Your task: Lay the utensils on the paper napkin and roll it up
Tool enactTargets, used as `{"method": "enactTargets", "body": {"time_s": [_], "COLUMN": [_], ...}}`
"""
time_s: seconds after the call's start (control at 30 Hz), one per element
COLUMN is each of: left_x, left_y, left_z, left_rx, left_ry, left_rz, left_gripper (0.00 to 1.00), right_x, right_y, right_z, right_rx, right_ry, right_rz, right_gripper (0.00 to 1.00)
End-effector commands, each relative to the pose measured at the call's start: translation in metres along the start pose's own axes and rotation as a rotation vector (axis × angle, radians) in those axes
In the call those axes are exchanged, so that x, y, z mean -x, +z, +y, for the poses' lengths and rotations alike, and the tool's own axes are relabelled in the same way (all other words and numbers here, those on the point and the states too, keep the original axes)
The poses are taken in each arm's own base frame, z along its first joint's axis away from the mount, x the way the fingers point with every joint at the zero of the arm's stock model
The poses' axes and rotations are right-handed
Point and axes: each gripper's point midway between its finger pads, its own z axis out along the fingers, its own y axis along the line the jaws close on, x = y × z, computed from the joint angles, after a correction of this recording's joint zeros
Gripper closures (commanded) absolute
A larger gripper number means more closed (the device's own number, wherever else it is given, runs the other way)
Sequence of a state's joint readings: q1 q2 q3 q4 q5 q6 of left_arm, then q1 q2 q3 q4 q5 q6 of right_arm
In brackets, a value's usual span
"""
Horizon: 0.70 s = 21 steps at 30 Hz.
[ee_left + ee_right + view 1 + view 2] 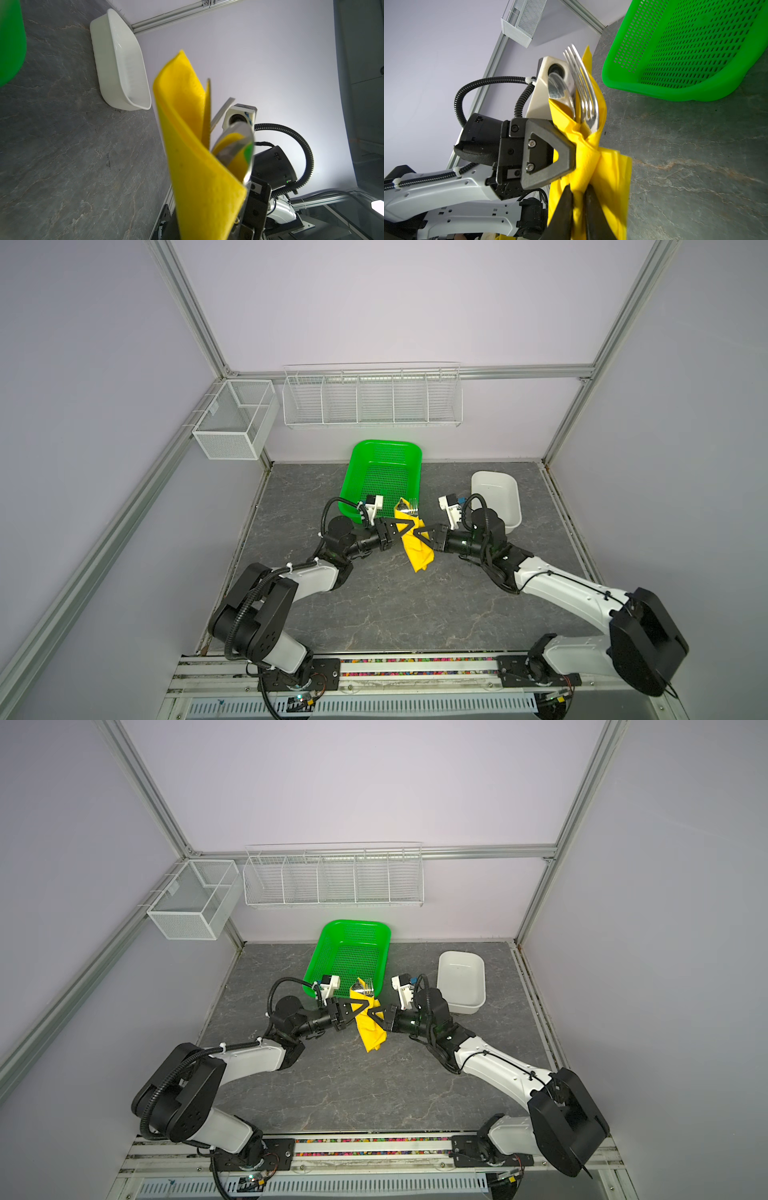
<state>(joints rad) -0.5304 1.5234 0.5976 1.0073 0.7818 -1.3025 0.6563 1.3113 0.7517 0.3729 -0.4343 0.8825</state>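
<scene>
Utensils (409, 506) are wrapped inside the paper napkin (417, 549). The bundle is held above mid-table, just near of the green basket (382, 472), with the white tub (496, 493) further right. Fork (583, 83) tines and spoon (558, 89) bowl project from the far end of the wrap. The knife cannot be made out with certainty.

**Grip state**
- The left gripper (572, 153) is clamped on the napkin at its pinched waist, approaching from the left.
- The right gripper (578, 187) meets the bundle from the right, just near of the left one. Its jaws are close together with a fold of napkin between them.
- Both top views show the two grippers tip to tip across the bundle.
- The near end of the napkin does not touch the table (374, 605).

**Step in hand**
Loading appears complete and rolling is in its late stage. The sheet is gathered around the handles, but the wrap looks loose and creased rather than tight.

**Next move**
1. Hold the waist firmly with one gripper.
2. Use the other gripper to tuck or turn the free flap around the handles.
3. Keep the bundle level so that the cutlery does not slide out of the open far end.
4. Release the right grip while the left gripper still holds the roll in the air.
</scene>
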Motion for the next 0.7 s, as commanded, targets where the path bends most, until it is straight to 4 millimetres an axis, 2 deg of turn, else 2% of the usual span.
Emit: {"method": "enactTargets", "body": {"time_s": [0.0,0.07,0.17,0.23,0.3,0.43,0.53,0.67], "left_x": [0.008,0.009,0.01,0.01,0.01,0.01,0.009,0.009], "left_y": [0.001,0.001,0.001,0.001,0.001,0.001,0.001,0.001], "left_z": [-0.026,-0.029,-0.031,-0.033,-0.034,-0.038,-0.041,-0.044], "left_rx": [-0.052,-0.057,-0.06,-0.062,-0.066,-0.077,-0.086,-0.093], "left_ry": [0.073,0.077,0.08,0.082,0.085,0.093,0.099,0.102], "left_rz": [-0.027,-0.031,-0.033,-0.033,-0.03,-0.026,-0.02,-0.013], "left_gripper": [0.87,0.87,0.88,0.88,0.88,0.88,0.88,0.88], "right_x": [0.016,0.019,0.023,0.027,0.029,0.034,0.032,0.031], "right_y": [-0.009,-0.014,-0.025,-0.036,-0.048,-0.063,-0.056,-0.039], "right_z": [0.024,0.023,0.019,0.013,0.005,-0.007,0.001,0.009], "right_rx": [0.051,0.031,-0.03,-0.097,-0.162,-0.235,-0.18,-0.122], "right_ry": [-0.047,-0.054,-0.078,-0.095,-0.104,-0.097,-0.103,-0.101], "right_rz": [-0.051,-0.068,-0.106,-0.137,-0.163,-0.196,-0.135,-0.065], "right_gripper": [0.79,0.69,0.65,0.59,0.58,0.48,0.42,0.42]}}
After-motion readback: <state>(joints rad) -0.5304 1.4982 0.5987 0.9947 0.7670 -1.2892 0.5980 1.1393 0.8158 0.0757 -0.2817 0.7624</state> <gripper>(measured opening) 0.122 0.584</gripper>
